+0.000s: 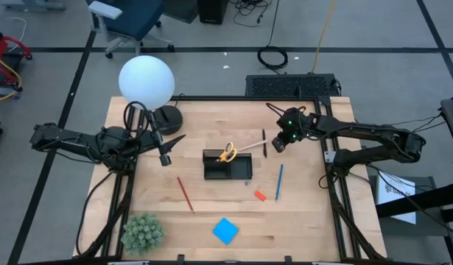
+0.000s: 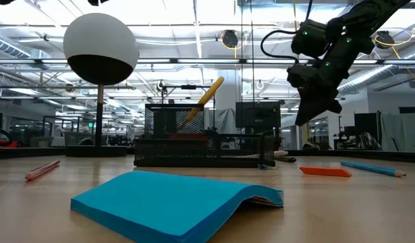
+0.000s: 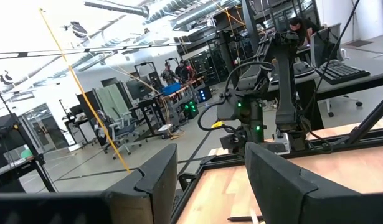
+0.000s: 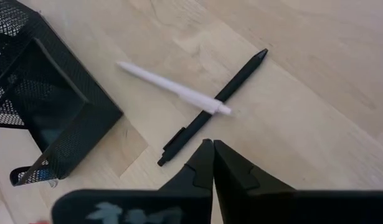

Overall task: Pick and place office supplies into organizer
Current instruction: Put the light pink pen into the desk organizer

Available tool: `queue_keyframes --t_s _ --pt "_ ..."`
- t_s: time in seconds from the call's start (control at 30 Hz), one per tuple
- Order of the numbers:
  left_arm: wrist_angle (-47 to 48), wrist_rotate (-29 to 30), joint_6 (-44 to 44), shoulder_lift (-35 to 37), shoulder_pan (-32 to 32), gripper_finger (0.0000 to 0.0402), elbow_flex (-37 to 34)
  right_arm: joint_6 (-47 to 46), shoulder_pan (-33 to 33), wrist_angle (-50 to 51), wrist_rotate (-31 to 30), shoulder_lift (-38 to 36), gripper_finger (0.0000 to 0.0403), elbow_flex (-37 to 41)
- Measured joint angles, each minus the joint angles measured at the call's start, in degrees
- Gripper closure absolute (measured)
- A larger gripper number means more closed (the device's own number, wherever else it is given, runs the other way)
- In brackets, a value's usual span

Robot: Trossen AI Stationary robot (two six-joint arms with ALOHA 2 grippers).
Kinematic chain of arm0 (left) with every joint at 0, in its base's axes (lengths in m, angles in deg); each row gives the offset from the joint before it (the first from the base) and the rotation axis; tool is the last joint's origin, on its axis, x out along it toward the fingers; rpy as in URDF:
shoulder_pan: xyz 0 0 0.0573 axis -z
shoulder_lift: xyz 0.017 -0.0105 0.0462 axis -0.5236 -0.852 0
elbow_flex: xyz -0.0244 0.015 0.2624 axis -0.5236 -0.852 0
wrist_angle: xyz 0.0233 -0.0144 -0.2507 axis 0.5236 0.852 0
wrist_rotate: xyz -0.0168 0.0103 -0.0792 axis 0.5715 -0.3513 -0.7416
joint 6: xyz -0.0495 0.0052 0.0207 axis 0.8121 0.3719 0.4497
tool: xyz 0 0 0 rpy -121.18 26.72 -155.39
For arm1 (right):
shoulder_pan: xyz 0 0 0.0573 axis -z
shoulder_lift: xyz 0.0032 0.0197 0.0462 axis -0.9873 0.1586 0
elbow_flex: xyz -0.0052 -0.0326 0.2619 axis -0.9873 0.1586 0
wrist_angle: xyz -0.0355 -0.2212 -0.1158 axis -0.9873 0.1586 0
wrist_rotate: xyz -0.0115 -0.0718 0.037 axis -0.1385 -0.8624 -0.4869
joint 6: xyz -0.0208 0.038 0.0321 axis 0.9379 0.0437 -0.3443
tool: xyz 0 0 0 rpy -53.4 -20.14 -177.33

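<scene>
Black mesh organizer (image 1: 227,166), yellow-handled scissors (image 1: 227,152) standing inside

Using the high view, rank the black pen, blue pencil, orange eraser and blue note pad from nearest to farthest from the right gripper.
From the right gripper, shut above the table's far right part:
1. Black pen, just beside it toward the organizer.
2. Blue pencil, nearer the table's front.
3. Orange eraser, just past the pencil's lower end.
4. Blue note pad, at the front edge.

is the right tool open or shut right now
Shut. In the right wrist view the right tool's two dark fingers meet with no gap, empty, above the black pen on the table.
</scene>
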Motion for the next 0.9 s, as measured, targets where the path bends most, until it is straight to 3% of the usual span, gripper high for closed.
queue_keyframes --t_s 0.23,0.47,0.6,0.9 --pt "0.0 0.0 0.02 -0.01 -0.01 0.0215 0.0 3.18 0.0 -2.06 0.31 -0.02 0.0399 -0.02" --pt "0.0 0.0 0.04 0.0 0.0 0.0215 0.0 13.87 -0.28 -5.64 7.77 -0.02 0.0398 -0.07" --pt "0.0 0.0 0.04 0.01 0.01 0.0215 0.0 19.64 -1.46 -6.44 8.93 -0.02 0.0393 -0.07" --pt "0.0 0.0 2.12 0.0 0.0 0.0215 0.0 31.59 -4.85 -6.39 8.05 0.12 0.0299 -0.07"
